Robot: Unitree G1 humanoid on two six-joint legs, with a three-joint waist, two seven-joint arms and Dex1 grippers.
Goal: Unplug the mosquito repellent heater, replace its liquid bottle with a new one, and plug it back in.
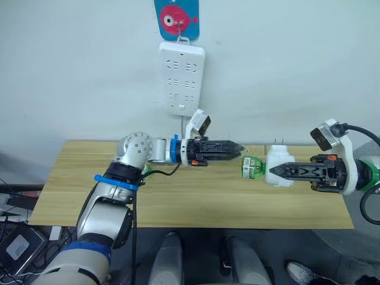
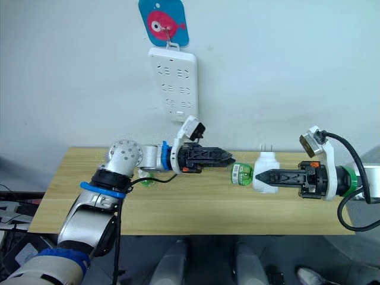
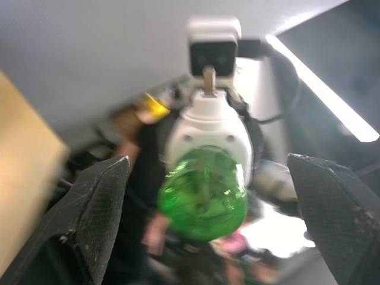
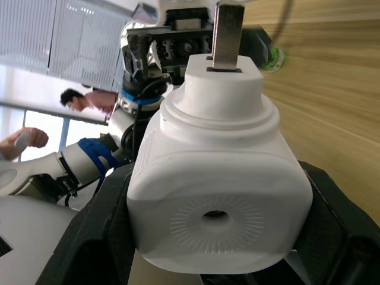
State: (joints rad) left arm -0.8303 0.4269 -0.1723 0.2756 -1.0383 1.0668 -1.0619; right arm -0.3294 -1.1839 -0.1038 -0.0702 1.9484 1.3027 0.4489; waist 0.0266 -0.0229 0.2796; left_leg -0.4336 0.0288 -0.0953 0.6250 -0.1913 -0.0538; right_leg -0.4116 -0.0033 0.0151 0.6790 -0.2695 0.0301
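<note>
Over the wooden tabletop [image 1: 196, 208] the right gripper [image 1: 279, 172] has its two black fingers clamped around the mosquito repellent heater [image 1: 278, 161], holding the white unit up in the air with its prongs pointing toward the wall. Its liquid bottle [image 1: 252, 167], green with a white label, juts sideways out of the heater toward the robot's left, so it is still seated in the unit. Facing it from that side is the left gripper [image 1: 237, 146], its tips just beside the bottle's end but not touching it; in the left wrist view the fingers [image 3: 95, 208] stand spread wide on either side of the round green bottle bottom, with nothing between them. On the wall above, the long white power strip [image 1: 181, 78] hangs from a hook under a blue card with a red fish [image 1: 177, 18], and all its sockets look free. Something small and green lies on the tabletop behind the left arm's elbow [image 2: 148, 178], mostly hidden, so I cannot tell what it is.
</note>
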